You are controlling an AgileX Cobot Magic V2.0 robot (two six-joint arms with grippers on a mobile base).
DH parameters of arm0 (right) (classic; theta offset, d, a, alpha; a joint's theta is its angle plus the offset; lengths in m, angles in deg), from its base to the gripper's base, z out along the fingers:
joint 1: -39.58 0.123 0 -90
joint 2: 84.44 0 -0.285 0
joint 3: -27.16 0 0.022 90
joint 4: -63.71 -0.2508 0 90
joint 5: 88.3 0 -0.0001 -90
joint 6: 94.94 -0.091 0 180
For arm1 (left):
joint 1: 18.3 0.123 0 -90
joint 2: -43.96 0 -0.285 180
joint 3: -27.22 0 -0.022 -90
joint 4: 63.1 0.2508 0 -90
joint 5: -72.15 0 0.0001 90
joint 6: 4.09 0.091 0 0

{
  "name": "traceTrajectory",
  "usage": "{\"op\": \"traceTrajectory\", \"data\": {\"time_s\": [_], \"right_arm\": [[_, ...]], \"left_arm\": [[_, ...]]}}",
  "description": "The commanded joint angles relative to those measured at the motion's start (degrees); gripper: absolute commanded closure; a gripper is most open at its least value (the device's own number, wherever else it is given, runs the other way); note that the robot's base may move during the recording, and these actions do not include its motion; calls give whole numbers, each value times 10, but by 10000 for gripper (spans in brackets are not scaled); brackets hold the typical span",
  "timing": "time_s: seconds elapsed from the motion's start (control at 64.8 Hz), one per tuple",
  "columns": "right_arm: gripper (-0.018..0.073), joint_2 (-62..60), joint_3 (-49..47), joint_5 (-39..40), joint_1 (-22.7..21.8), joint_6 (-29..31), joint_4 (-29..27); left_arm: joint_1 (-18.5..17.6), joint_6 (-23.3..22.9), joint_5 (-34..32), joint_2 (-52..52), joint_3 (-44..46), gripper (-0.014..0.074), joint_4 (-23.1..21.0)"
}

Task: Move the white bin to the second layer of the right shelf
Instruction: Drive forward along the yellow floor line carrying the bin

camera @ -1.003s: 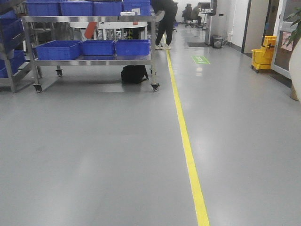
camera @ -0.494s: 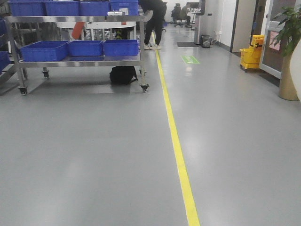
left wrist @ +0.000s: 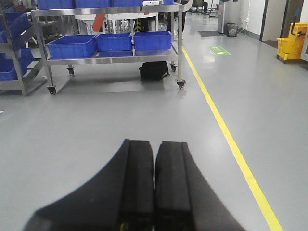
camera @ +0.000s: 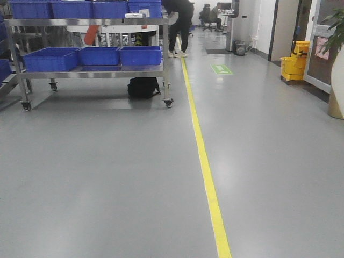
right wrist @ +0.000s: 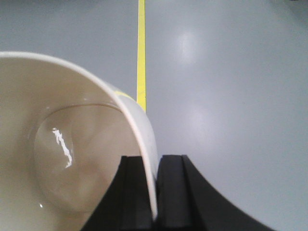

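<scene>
- The white bin [right wrist: 72, 144] is held above the grey floor [right wrist: 231, 72]. Its wall is clamped between the two black fingers of the right pincer [right wrist: 155, 166], one finger inside and one outside.
- In the right wrist view, the bin is seen left of the yellow floor line [camera: 207, 177], and the line's near end is covered by the rim.
- The left pincer [left wrist: 154, 159] is closed, with its fingers pressed together on nothing. It is pointed over the floor left of the line.
- A steel cart [camera: 91, 74] loaded with blue crates [camera: 51, 58] is parked just left of the line's far stretch, with a black bag [camera: 143, 87] under it.
- A yellow mop bucket [camera: 294, 63] is seen well to the right of the line.
</scene>
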Motion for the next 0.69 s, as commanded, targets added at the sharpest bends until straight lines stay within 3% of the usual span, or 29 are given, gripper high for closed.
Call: {"op": "traceTrajectory", "data": {"time_s": [0.0, 0.679], "right_arm": [[510, 0, -18, 55, 2, -3, 5], [510, 0, -18, 55, 2, -3, 5]], "left_arm": [[-1, -2, -49, -9, -21, 512, 0], [-1, -2, -49, -9, -21, 512, 0]]}}
